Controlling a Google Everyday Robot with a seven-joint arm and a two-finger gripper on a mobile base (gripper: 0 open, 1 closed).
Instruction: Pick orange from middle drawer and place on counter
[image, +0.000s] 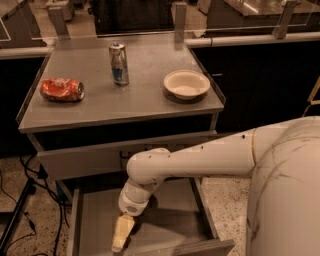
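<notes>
Arm (200, 159) bent down, end effector (121, 236) inside middle drawer (172, 217)

dim; end effector (123, 234) seemingly in drawer (175, 220)

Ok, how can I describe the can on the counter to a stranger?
Look at the grey counter above the open drawer, where the claw hangs inside. The can stands near its back middle. It is the only tall upright thing, between a red can and a white bowl.

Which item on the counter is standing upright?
The blue-and-silver can, between the crumpled red can and white bowl. The gripper is down in the open drawer.
</notes>
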